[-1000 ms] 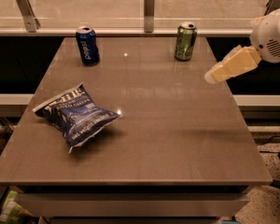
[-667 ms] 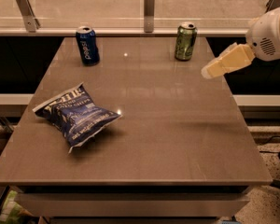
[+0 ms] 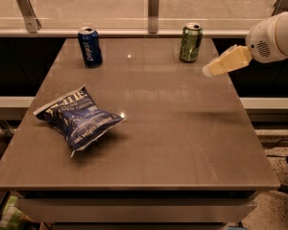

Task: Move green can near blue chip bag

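Observation:
The green can [image 3: 191, 42] stands upright near the table's far edge, right of centre. The blue chip bag [image 3: 78, 118] lies crinkled on the left half of the table, well apart from the can. My gripper [image 3: 211, 70] reaches in from the right, above the table's right side, just right of and a little nearer than the green can. It does not touch the can and holds nothing that I can see.
A dark blue Pepsi can [image 3: 90, 47] stands upright at the far left of the brown table [image 3: 182, 143]. A rail with metal posts [image 3: 153, 4] runs behind the table's far edge. The white arm [image 3: 276, 35] enters from the right.
My gripper has moved left and slightly down, closer to the green can. The cans and the bag have not moved.

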`<state>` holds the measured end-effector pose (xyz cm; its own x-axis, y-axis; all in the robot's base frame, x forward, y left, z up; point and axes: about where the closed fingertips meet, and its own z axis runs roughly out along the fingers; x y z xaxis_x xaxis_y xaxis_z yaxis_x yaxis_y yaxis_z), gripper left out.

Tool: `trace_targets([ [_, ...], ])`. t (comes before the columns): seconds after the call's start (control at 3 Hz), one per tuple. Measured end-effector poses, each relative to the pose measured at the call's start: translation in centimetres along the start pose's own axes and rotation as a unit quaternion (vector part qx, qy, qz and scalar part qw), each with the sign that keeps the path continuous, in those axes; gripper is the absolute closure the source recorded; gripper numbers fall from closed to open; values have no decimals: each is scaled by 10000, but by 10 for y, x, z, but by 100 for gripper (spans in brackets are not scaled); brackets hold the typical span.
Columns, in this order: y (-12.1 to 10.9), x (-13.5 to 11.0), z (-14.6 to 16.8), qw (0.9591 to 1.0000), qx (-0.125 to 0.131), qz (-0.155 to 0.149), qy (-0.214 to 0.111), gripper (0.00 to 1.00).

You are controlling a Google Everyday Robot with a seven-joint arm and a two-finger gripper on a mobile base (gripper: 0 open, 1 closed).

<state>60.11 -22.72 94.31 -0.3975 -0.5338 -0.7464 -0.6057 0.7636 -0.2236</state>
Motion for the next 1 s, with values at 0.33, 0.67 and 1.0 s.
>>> trace_targets([
  [0.33, -4, 1, 16, 9999, 2, 130, -97, 0],
  [0.67, -10, -3, 30, 9992, 50, 220, -341, 0],
  [1.0, -19, -14, 44, 9972, 96, 284, -682, 0],
])
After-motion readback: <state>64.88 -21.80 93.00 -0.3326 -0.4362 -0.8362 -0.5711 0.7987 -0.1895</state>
